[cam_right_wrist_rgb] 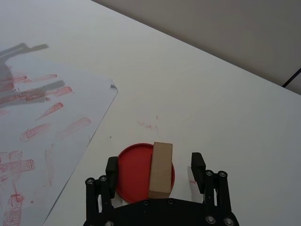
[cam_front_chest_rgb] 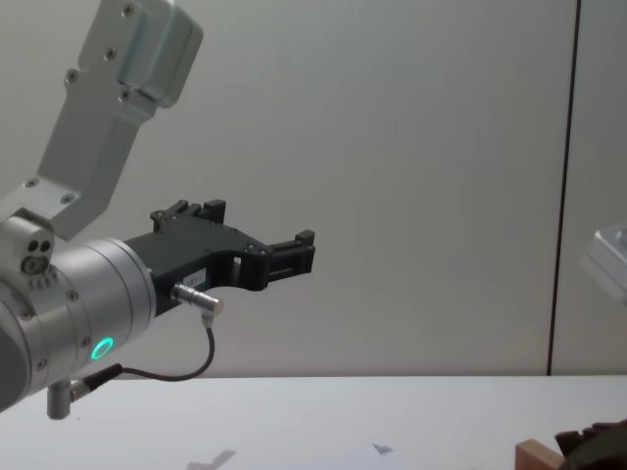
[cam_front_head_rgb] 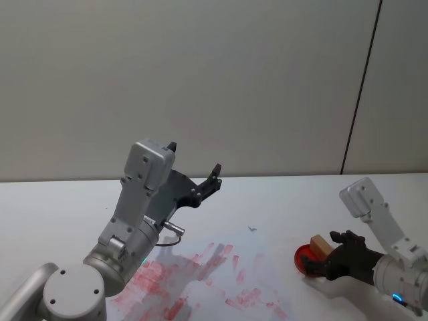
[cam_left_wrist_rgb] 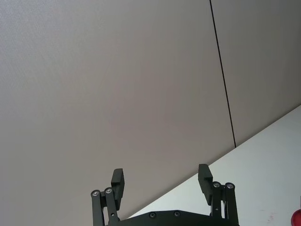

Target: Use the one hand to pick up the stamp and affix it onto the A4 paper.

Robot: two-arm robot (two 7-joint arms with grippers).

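Observation:
The stamp (cam_right_wrist_rgb: 161, 169) is a plain light-brown wooden block lying on a round red ink pad (cam_right_wrist_rgb: 134, 172) near the table's right front. My right gripper (cam_right_wrist_rgb: 154, 165), the hand, is open. One finger stands on each side of the stamp, with gaps to the block. From the head view, the stamp (cam_front_head_rgb: 321, 246) sits just ahead of the right gripper (cam_front_head_rgb: 334, 257). The A4 paper (cam_front_head_rgb: 221, 284), covered in red stamp marks, lies on the table to the left of the pad. My left gripper (cam_left_wrist_rgb: 160, 174) is open and empty, held high above the paper.
The white table (cam_front_head_rgb: 281, 200) runs back to a grey wall with a dark vertical seam (cam_front_head_rgb: 361, 87). Bare tabletop lies between the paper's edge (cam_right_wrist_rgb: 101, 117) and the pad, with a few red smudges (cam_right_wrist_rgb: 149, 125) on it.

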